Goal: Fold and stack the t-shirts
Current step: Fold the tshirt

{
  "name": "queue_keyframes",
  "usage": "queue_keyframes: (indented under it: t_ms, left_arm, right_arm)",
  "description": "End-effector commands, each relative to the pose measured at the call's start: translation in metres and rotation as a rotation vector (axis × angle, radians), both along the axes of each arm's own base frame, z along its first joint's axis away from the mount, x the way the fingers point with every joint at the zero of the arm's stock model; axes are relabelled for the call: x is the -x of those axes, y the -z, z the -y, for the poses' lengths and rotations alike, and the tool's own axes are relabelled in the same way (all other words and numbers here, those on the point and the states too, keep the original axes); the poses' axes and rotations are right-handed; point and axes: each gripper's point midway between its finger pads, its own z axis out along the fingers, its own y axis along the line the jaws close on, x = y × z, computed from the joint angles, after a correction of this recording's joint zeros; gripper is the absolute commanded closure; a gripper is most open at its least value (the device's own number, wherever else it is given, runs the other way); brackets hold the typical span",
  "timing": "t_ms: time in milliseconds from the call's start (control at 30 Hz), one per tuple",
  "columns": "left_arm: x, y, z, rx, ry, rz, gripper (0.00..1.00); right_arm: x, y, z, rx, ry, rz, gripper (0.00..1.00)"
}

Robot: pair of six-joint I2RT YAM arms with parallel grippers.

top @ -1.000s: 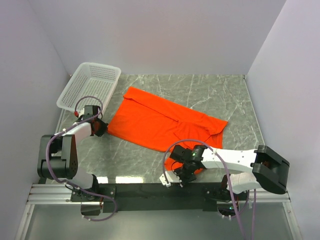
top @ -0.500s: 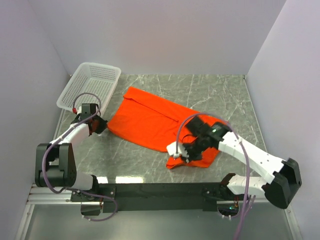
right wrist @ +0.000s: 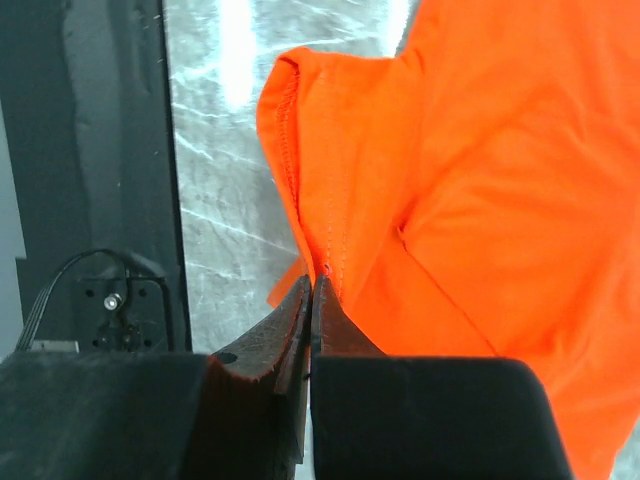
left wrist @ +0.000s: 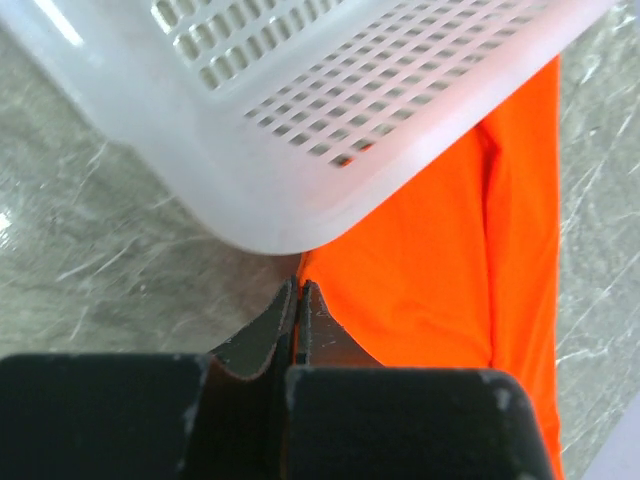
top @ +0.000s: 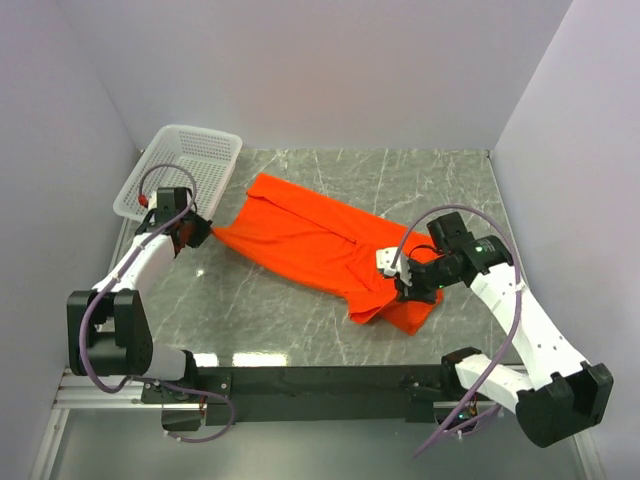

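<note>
Orange-red cloth: your t-shirt (top: 300,245) lies spread on the marble table (top: 430,190). It runs diagonally from just beside the white basket (top: 180,170) toward the right front, where it is doubled over in a loose bunch.

Your left gripper (top: 198,233) has its jaws pressed together on the shirt's left corner, which sits close under the basket's rim in the left wrist view. The cloth draws to a point there, and I judge this hold to be an anchor that keeps the body taut.

Your right gripper (top: 394,267) is clamped on a stitched hem, which appears lifted, with cloth hanging slack beneath it. I judge this hold is meant to carry that edge across the body for a fold.

Risk: the bunched layer underneath may crease if you lay it down without tension.
</note>
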Motion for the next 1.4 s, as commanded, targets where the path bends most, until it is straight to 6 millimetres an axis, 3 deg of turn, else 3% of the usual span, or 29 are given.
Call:
queue_keyframes:
  t_ms: [0,467,600,933,1367]
  left_arm:
    - [-0.016,-0.014,-0.002,-0.016,-0.001,0.034,0.99]
    - [-0.049,-0.024,-0.001,-0.034,0.033,0.04,0.99]
    - [-0.058,-0.019,0.01,-0.048,0.064,0.021,0.99]
    - [-0.072,0.0,0.012,-0.102,0.068,-0.037,0.99]
    - [-0.082,0.01,0.008,-0.191,0.071,-0.09,0.99]
  right_arm:
    - [-0.007,-0.02,0.002,-0.066,0.069,0.035,1.0]
    - [-0.043,-0.035,0.008,-0.148,0.255,0.006,1.0]
    - [-0.053,-0.04,0.006,-0.158,0.268,-0.022,1.0]
    - [-0.079,-0.05,0.011,-0.167,0.309,-0.06,1.0]
    - [-0.114,-0.037,0.025,-0.137,0.406,-0.156,1.0]
